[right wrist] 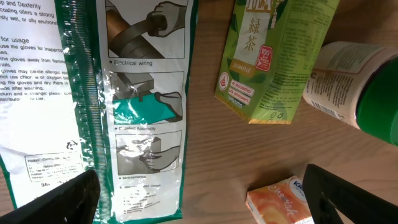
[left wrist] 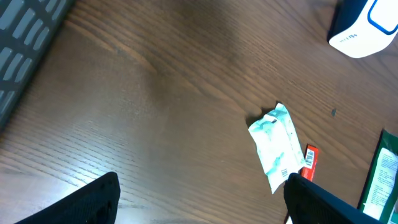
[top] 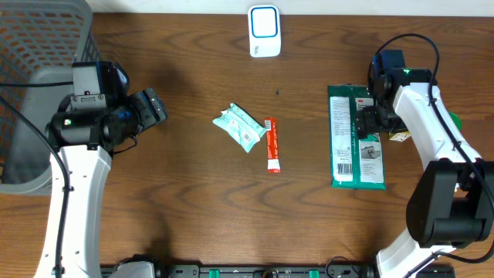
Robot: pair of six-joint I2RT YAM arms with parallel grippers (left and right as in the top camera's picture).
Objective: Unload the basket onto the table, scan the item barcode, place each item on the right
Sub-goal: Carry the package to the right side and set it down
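Glove package [right wrist: 93, 81], green-edged with printed usage drawings facing up, lies flat on the desk [top: 193, 201] at the right side, directly below our right fingers [right wrist: 56, 202]. Those fingers are spread wide and grasp nothing; one hangs over the package's middle, the other over bare wood next to a small orange packet [right wrist: 280, 199]. Just beside the package's edge lies a green tea carton [right wrist: 273, 56], and a bottle with a green cap [right wrist: 354, 81] lies next to the carton. From overhead we see the package [top: 355, 139] lying lengthwise, with the right arm reaching over its upper half.

Our left fingers [left wrist: 87, 202] are released too, wide apart and empty, hovering above bare desk at the left. Ahead of them, well apart, lies a pale teal wipes packet [left wrist: 277, 146], with a red tube [left wrist: 310, 162] just beside it; both sit near the middle of the desk. A white and blue barcode scanner [top: 263, 31] stands at the far edge, well away from the package. A grey slatted basket [top: 38, 46] fills the far left corner, behind the left arm.
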